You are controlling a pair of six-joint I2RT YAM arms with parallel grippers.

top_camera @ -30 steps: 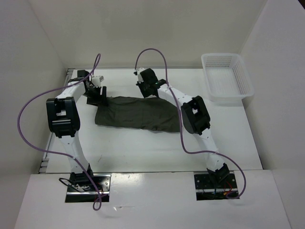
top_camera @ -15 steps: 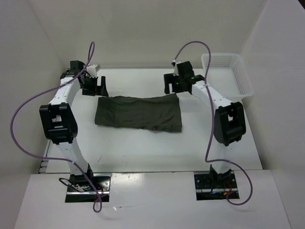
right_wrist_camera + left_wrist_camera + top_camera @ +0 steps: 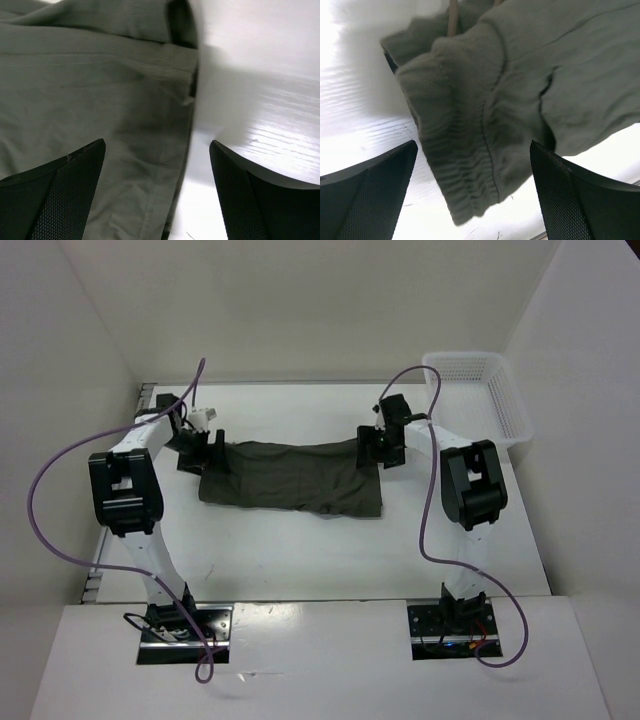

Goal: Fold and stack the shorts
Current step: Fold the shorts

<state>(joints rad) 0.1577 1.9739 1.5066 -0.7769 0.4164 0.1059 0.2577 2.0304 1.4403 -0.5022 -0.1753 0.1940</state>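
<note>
The dark olive shorts (image 3: 290, 478) lie folded into a long flat band across the table's middle. My left gripper (image 3: 205, 452) hangs open over their far left corner. In the left wrist view the ribbed waistband end (image 3: 470, 125) lies between the two black fingers (image 3: 370, 200), untouched by them. My right gripper (image 3: 378, 450) stands open over the far right corner. In the right wrist view the stitched hem edge (image 3: 170, 150) runs between its fingers (image 3: 260, 200), with cloth under the left one and bare table under the right one.
A white mesh basket (image 3: 478, 400) sits at the table's far right corner against the wall. White walls close in on the left, back and right. Purple cables loop from both arms above the table (image 3: 300, 550).
The right gripper let go of the cloth and swung right, leaving the shorts spread about as wide as before. Both grippers opened, then dropped toward the shorts' far corners.
</note>
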